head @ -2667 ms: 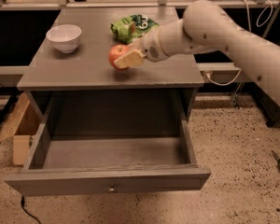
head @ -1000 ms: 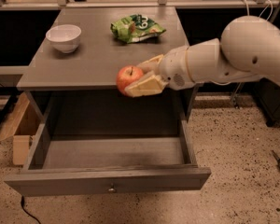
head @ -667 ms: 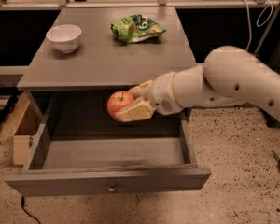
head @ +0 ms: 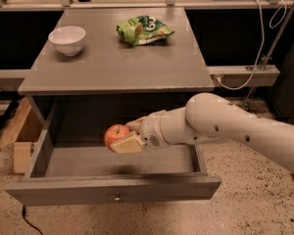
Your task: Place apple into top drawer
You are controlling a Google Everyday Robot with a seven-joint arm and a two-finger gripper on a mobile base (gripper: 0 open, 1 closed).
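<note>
The red-orange apple is held in my gripper, whose pale fingers are shut around it. The gripper holds the apple inside the pulled-out top drawer, a little above its floor and left of the middle. The drawer is a wide shallow grey one with a small round metal knob on its front panel. My white arm reaches in from the right, over the drawer's right side.
The grey table top above the drawer bears a white bowl at the back left and a green snack bag at the back middle. A wooden box stands on the floor to the left. A cable hangs at the right.
My gripper has carried the apple off the table top, forward and down past the table's edge, into the open drawer. The bowl and bag have not moved.
</note>
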